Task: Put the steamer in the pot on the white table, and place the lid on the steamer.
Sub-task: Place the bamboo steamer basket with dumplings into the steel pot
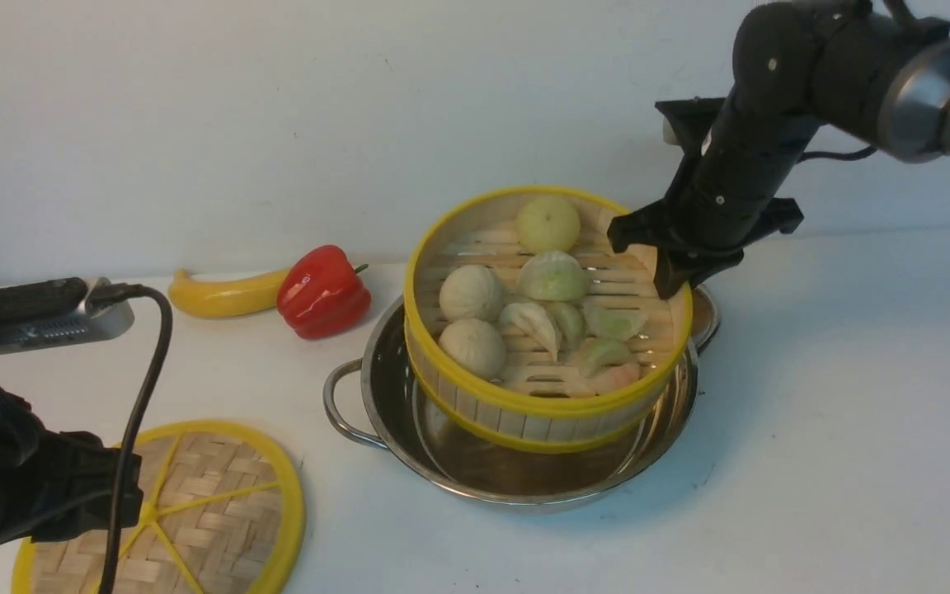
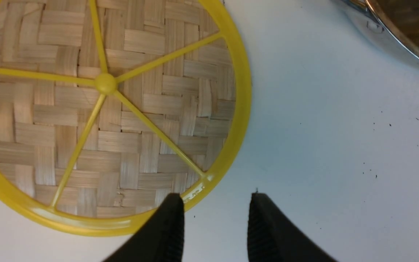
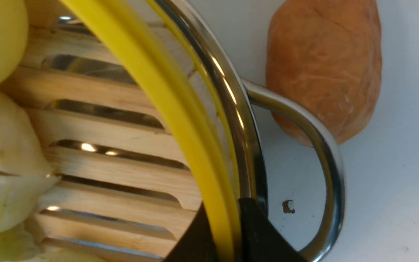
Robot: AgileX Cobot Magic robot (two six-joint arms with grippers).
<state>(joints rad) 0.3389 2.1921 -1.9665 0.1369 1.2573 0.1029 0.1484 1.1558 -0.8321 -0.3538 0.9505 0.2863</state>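
Front view: the right arm (image 1: 739,173) reaches down from the far right, and the right jaws are clamped on the far right rim of the steamer (image 1: 524,422). The basket, loaded with buns and dumplings, hangs tilted inside the outline of the pot (image 1: 516,483) at the middle of the surface (image 1: 813,412). It looks not yet settled flat. The lid (image 1: 211,503) lies flat near the front left corner, partly under the left arm (image 1: 5,487), which is by far the nearer arm to it. A banana (image 1: 223,295) and a red pepper (image 1: 322,290) rest toward the back left, the pepper close beside the pot.

Left wrist view: the left jaws stand parted and hold nothing. One tip hangs over the yellow rim of the lid (image 2: 133,120), the other over bare surface (image 2: 322,127). The disc is round, so no axis matters. Its rim lies straight ahead of the jaws, and nothing blocks the way. The edge of the pot (image 2: 406,32) shows apart from the lid.

Right wrist view: the right jaws pinch the yellow rim of the steamer (image 3: 166,109) nearly shut, one tip inside and one outside. The pot's steel rim (image 3: 227,98) runs just beside the grip. Its loop handle (image 3: 315,145) is close too, and a brown roll (image 3: 326,62) lies just beyond the handle. Lowering looks tight against that steel rim.
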